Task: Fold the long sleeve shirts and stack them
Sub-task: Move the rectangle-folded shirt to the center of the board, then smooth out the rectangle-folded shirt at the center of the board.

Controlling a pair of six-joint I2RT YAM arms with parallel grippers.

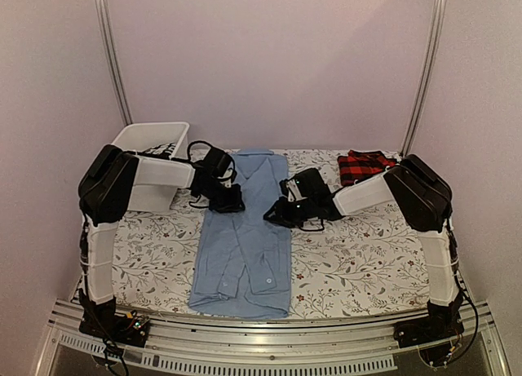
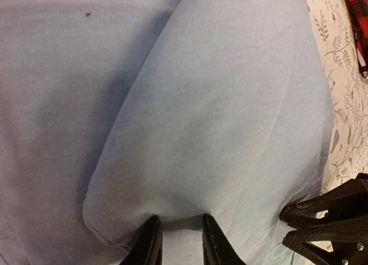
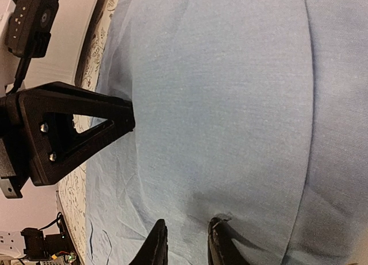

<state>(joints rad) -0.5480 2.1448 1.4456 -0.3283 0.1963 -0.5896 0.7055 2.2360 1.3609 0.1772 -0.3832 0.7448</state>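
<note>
Blue shirt [image 1: 245, 237] lies lengthwise mid-surface [image 1: 155, 245], sleeves tucked in; both sets of jaws pinch narrow on its middle. Plaid shirt [image 1: 363, 165] sits folded far right. Final fold and stacking remain, I'd say.

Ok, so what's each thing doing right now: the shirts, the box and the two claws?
light blue shirt: lying flat on the table, folded into a long strip.
red-and-black plaid shirt: folded, lying at the far right.
white bin: upright at the far left, something dark inside.
left gripper: shut on a fold of the light blue shirt.
right gripper: shut on the light blue shirt.
</note>
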